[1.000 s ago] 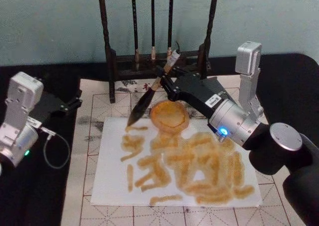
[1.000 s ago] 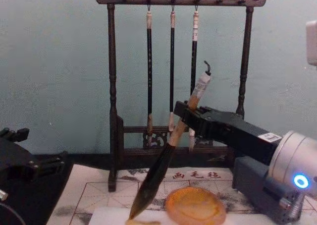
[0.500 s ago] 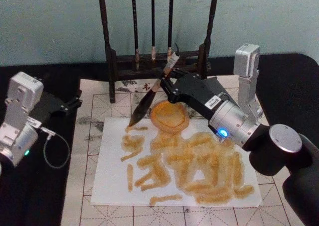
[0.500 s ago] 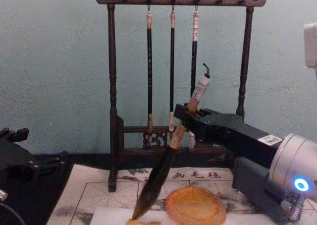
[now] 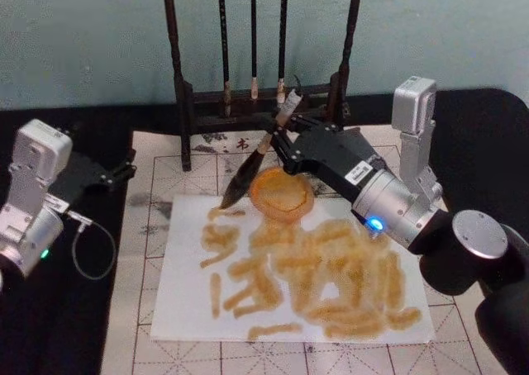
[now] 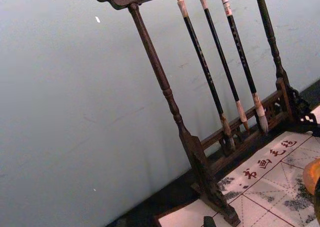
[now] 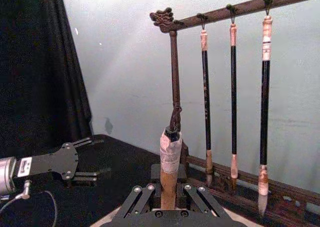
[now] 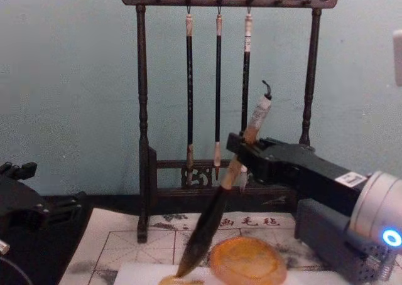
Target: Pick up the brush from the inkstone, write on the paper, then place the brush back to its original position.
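Note:
My right gripper is shut on the tan handle of the brush, which tilts with its white cap toward the rack. Its dark tip rests at the far left edge of the paper, beside a short yellowish stroke. The orange inkstone sits just right of the tip, at the paper's far edge. In the chest view the brush slants down from the gripper to the left of the inkstone. The right wrist view shows the brush's capped end between the fingers. My left gripper is parked open at the left.
A dark wooden rack with three thin black brushes stands behind the paper. A beige mat with a red grid lies under the paper. Black cloth covers the table, and a white cable loops by the left arm.
The right gripper has shifted slightly to the right with the brush, and the tip has slid a little toward the inkstone. The left arm has not moved.

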Robot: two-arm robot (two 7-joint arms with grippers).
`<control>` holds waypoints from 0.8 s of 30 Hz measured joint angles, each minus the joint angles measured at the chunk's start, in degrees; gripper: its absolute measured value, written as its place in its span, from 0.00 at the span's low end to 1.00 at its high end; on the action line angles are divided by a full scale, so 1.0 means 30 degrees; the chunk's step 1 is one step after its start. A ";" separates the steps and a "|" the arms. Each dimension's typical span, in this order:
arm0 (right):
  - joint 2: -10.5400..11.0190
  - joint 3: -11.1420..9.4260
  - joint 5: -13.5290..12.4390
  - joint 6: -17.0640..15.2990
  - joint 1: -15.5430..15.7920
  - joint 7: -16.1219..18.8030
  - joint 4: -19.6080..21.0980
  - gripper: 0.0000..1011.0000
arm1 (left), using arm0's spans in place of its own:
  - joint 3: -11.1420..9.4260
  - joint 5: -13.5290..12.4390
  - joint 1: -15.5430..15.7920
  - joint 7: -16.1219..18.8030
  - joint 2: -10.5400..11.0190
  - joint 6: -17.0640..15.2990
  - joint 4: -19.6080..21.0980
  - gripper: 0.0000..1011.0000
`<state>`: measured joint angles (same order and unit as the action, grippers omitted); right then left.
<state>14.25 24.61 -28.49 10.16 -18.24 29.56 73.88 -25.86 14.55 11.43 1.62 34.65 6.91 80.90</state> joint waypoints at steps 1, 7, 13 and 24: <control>0.0027 -0.0016 0.0034 0.0016 0.0043 -0.0023 0.0055 0.18 | 0.0001 0.0000 0.0001 0.0000 0.0000 0.0000 0.0000 0.99; 0.0198 -0.0118 0.0321 0.0130 0.0300 -0.0144 0.0410 0.18 | 0.0000 0.0000 0.0001 0.0000 0.0000 0.0000 0.0000 0.99; 0.0345 -0.0193 0.0645 0.0304 0.0531 -0.0236 0.0738 0.18 | 0.0000 0.0000 0.0001 0.0000 0.0000 0.0000 0.0000 0.99; 0.0504 -0.0292 0.1269 0.0518 0.0813 -0.0345 0.1260 0.18 | 0.0001 0.0001 0.0002 0.0000 0.0000 0.0000 0.0000 0.99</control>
<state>15.77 23.73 -24.68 11.72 -15.80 28.53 77.67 -25.86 14.55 11.43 1.62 34.65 6.91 80.90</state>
